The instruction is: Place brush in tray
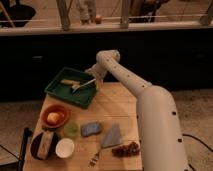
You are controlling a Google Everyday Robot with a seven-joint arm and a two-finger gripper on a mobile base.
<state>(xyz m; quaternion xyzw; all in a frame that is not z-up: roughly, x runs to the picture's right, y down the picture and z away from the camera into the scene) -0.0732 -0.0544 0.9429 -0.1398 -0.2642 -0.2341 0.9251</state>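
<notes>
Brush: lies inside the tray, across its 3 o'clock half, pale bristly head pointing to 8 o'clock and slim handle running up toward 2 o'clock.

Tray: dark green, rectangular, raised rim; sits at the 10 o'clock corner of the wooden table, partly overhanging the far edge. Also holds a tan-yellow oblong piece, at 10 o'clock of the brush head, just beside it.

Gripper: hangs over the tray's 2 o'clock corner, right at the handle end of the brush. Stands with fingers spread wide, nothing clamped between them. Cannot tell whether a finger touches the handle tip.

White arm: rises from 5 o'clock, bends at the elbow above the table's far edge, descends to the gripper.

Remainder of table, at 5 to 7 o'clock of the tray:
- orange bowl with a yellowish item inside
- small green round piece
- blue-grey pad
- grey wedge
- white cup
- dark round container
- bunch of grapes
- small fork at the near edge
</notes>
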